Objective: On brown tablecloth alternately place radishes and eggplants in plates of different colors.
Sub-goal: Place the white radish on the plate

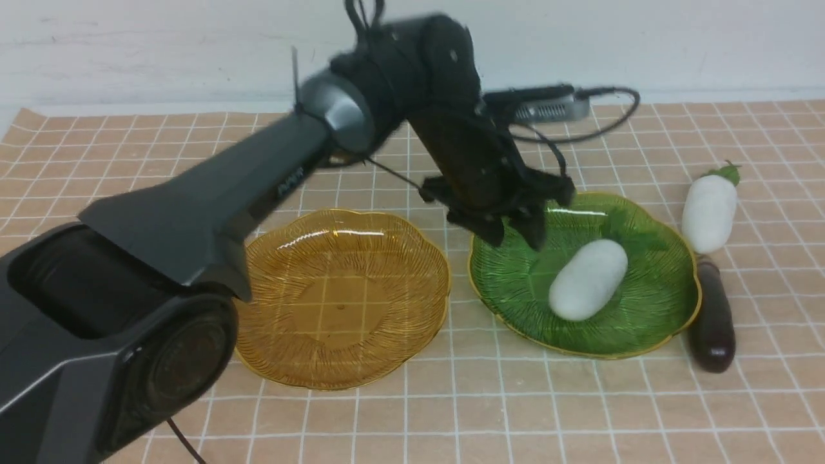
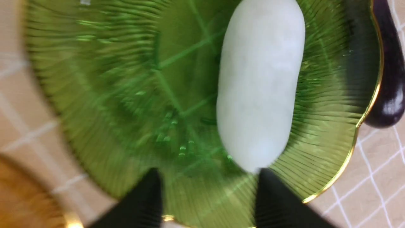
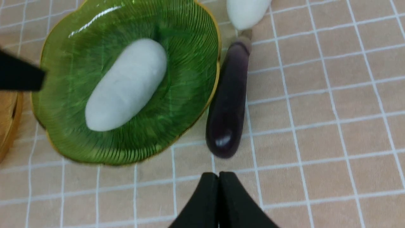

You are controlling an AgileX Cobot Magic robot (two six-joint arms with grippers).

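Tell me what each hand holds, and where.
Nothing. The left hand hangs open over the green plate, where the radish lies free; the right hand is shut on nothing.

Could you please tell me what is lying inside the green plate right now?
One white radish lies in the green plate, nothing else on its visible part. The left gripper, jaws apart, hides a bit of the plate's far rim in the front view.

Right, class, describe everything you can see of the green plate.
The green plate is see-through, ribbed, wavy-edged with a thin gold rim. It sits flat on the brown cloth, right of the amber plate. One white radish lies in it; an eggplant lies along its right rim. The open left tool hovers above.
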